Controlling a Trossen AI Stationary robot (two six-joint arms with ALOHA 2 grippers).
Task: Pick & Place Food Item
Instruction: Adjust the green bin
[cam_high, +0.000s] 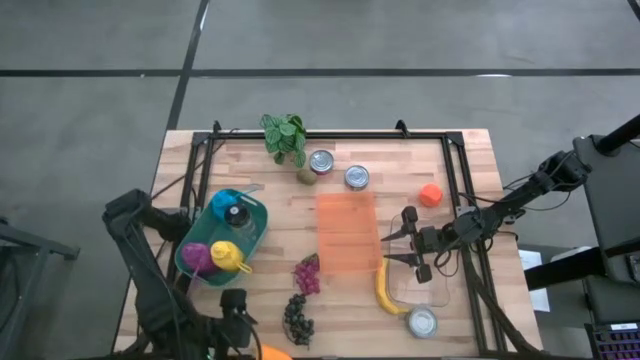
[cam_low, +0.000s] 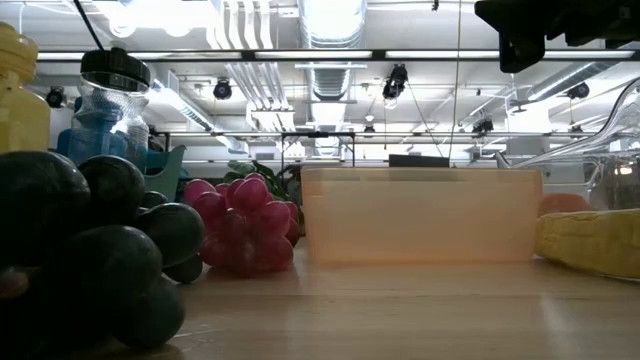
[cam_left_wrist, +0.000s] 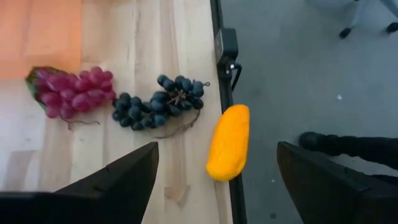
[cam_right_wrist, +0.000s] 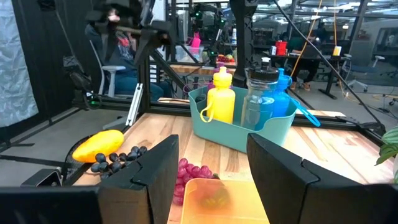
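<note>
A pale wooden plank table (cam_high: 260, 280) stands on grey concrete floor. A smooth yellow mango (cam_left_wrist: 229, 142) overhangs the table's near edge beside knobbly dark grapes (cam_left_wrist: 157, 107). The left hand (cam_left_wrist: 214, 186) hovers above, wide open; the right hand (cam_high: 408, 247) is half-open, empty.

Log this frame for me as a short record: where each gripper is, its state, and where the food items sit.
left gripper: open, empty, above the table's near edge
mango: on that edge, overhanging it, beside the dark grapes
red grapes: next to the dark grapes, near the orange bin
right gripper: open, empty, hovering beside the orange bin
banana: on the table, below the right gripper
teal basket: holds bottles, left side
</note>
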